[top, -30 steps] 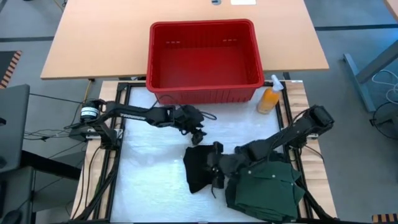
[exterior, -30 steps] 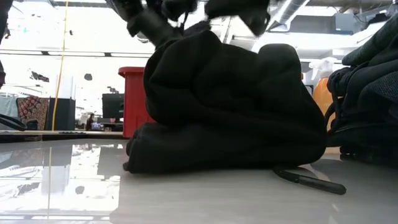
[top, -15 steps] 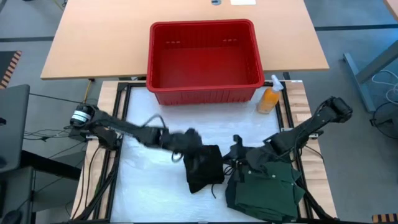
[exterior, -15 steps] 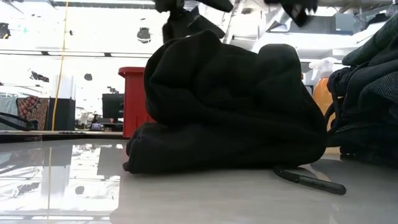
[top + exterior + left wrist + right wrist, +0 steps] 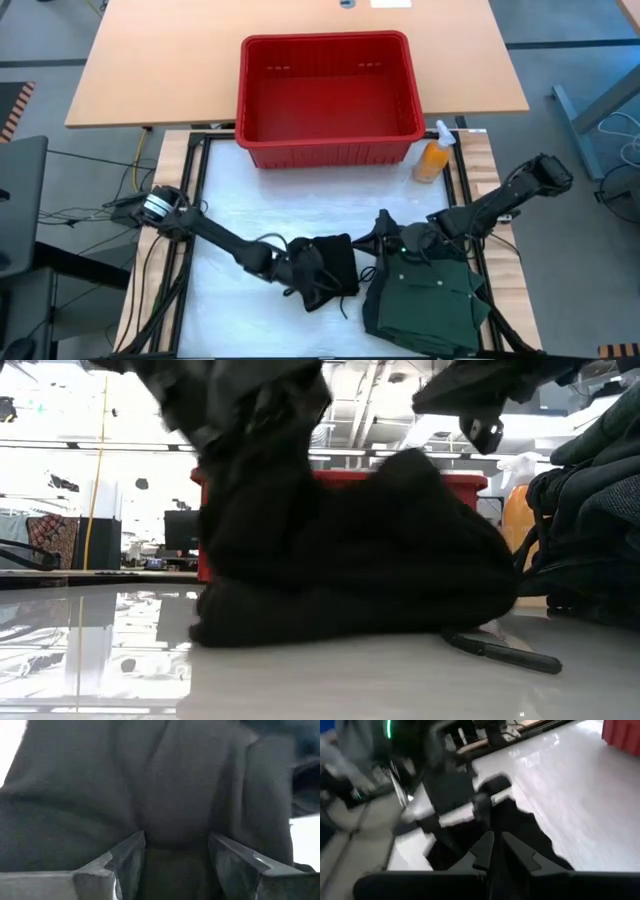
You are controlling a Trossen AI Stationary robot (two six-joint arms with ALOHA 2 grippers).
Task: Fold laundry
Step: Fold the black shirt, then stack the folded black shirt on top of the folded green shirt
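Observation:
A black garment (image 5: 338, 262) lies bunched on the white table cover; the low view shows it as a dark mound (image 5: 400, 560). Beside it on the right lies a folded green shirt (image 5: 425, 305). My left gripper (image 5: 300, 276) stands open at the garment's left side, with black cloth (image 5: 165, 785) filling its wrist view. My right gripper (image 5: 383, 232) is shut and holds nothing. It hovers over the gap between the garment's far right corner and the shirt, and its wrist view looks down on the garment (image 5: 525, 837). My left gripper comes slanting down from the table's left and meets the black garment's left flank (image 5: 172, 837) with its open fingers (image 5: 131, 856). Cloth bulges into the gap between them. The garment rests on the table, its left top pressed down (image 5: 250, 450).
A red basket (image 5: 330, 140) stands on the far side of the table, with an orange spray bottle (image 5: 432, 160) at its right corner. A black cord (image 5: 500, 650) trails from the garment toward the near edge. Bare white cover lies left of the garment.
My left gripper has swung from beside the basket toward the near edge and down, into the black garment's left side. The garment's hump has sunk. My right gripper has drawn back off the garment toward the table's right, staying shut.

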